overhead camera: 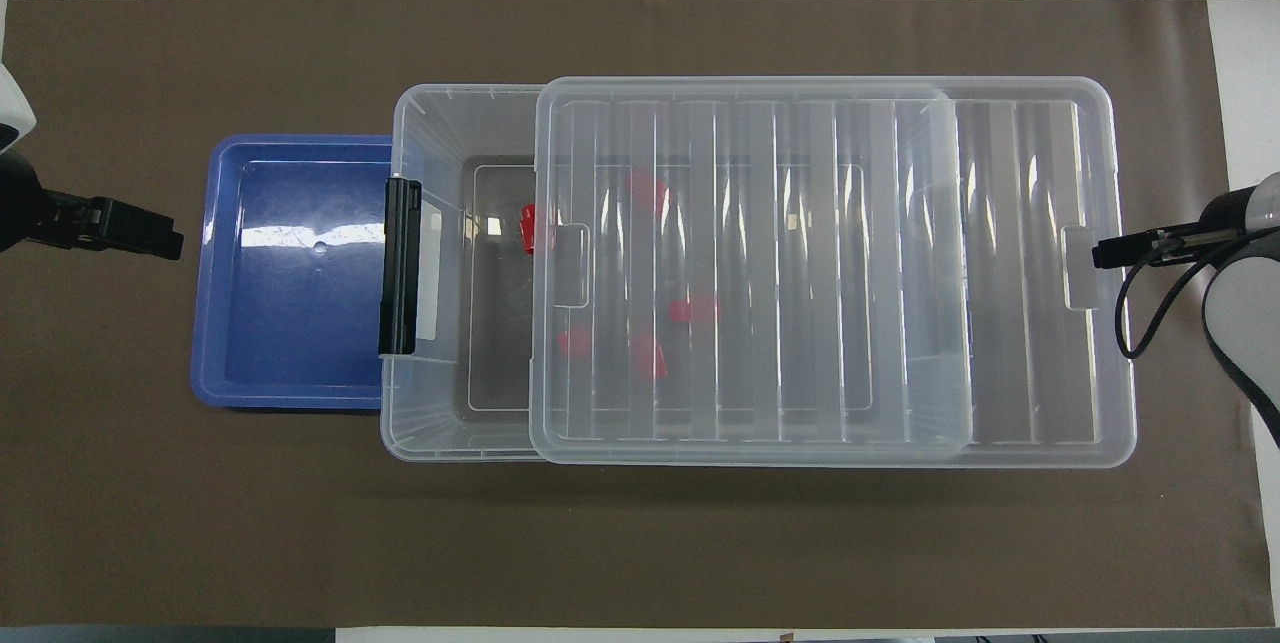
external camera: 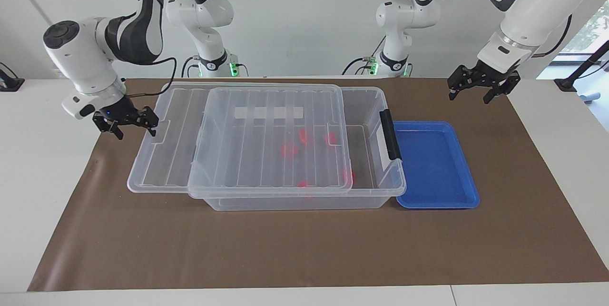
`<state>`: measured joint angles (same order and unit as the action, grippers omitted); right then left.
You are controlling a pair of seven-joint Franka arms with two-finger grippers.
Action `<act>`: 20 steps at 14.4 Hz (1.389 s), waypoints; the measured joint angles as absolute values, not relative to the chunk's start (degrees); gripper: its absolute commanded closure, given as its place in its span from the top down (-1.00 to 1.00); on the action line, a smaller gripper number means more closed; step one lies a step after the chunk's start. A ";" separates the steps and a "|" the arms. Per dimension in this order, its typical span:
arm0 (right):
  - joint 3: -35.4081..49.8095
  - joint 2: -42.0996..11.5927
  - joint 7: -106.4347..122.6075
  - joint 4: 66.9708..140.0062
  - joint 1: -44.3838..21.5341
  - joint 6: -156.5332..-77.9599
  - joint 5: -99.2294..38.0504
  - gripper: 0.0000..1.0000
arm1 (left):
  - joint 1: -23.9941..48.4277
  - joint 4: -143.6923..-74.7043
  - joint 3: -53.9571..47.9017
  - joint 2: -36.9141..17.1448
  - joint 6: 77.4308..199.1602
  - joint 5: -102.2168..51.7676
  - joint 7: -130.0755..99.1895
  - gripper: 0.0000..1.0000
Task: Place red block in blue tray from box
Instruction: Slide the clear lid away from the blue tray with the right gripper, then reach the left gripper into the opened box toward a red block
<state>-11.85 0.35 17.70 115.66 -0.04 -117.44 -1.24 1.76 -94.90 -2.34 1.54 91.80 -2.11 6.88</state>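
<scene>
The tabletop [external camera: 304, 249] is covered by a matte brown sheet. On it sits the box [external camera: 295, 201], a large bin of clear, thin-walled plastic; its ribbed lid [external camera: 271, 139] lies slid toward the right arm's end, overhanging that end and leaving a strip of the interior uncovered next to the dark latch [external camera: 390, 134]. Just beside that latch end, touching the box, lies the blue tray [external camera: 435, 168], shallow, glossy and bare inside.

Several small red blocks rest on the box floor, most under the lid. One red block [overhead camera: 527, 228] lies at the lid's edge, partly in the uncovered strip, and looks the easiest to reach. It is likely light, rigid and smooth, so a pinch across its flat sides should hold better than one on the stepped faces.

The left tool [external camera: 479, 88] hangs with fingers spread over the brown sheet near the tray's corner. The right tool [external camera: 124, 123] is over the overhanging lid end, fingers parted and holding nothing. The lid is slippery and flexible and may need sliding further off.
</scene>
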 measured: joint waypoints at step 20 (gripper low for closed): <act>-20.41 0.34 29.38 115.60 0.05 -120.18 -0.40 1.00 | 16.76 -101.79 -3.97 1.46 106.92 -2.13 -12.57 1.00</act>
